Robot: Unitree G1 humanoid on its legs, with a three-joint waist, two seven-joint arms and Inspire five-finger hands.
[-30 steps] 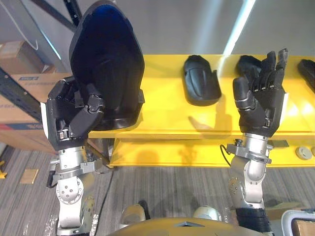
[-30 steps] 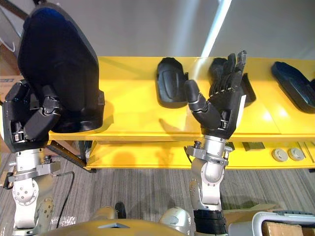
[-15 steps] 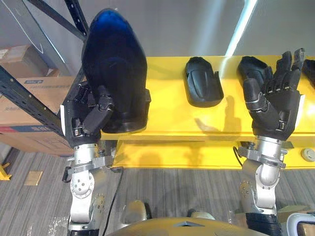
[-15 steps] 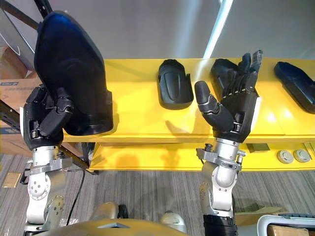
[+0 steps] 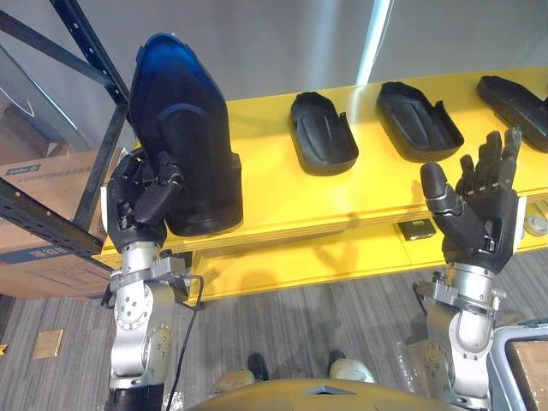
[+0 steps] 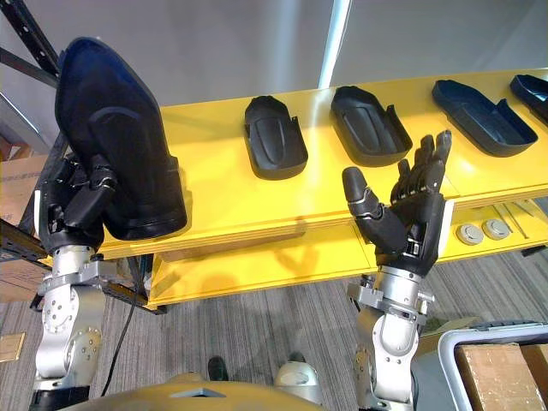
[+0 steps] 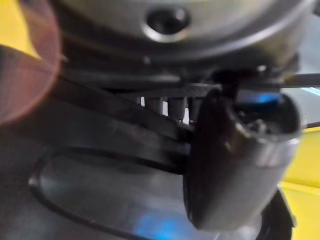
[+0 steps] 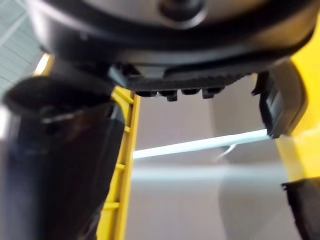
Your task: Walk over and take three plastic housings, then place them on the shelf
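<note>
The left hand (image 5: pixel 141 193) has its fingers curled round a large black plastic housing (image 5: pixel 184 128), held upright above it (lower end at the yellow shelf's (image 5: pixel 282 197) front edge). The right hand (image 5: pixel 479 218) is raised, fingers spread and empty; another housing (image 5: pixel 418 120) lies on the shelf beyond its fingertips.

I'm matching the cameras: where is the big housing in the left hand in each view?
Left eye view: housing, upper left, upright in the left hand.
Right eye view: housing, upper left.
Left wrist view: dark surface past the thumb.
Shared landmark: yellow shelf, in the right wrist view too.
</note>
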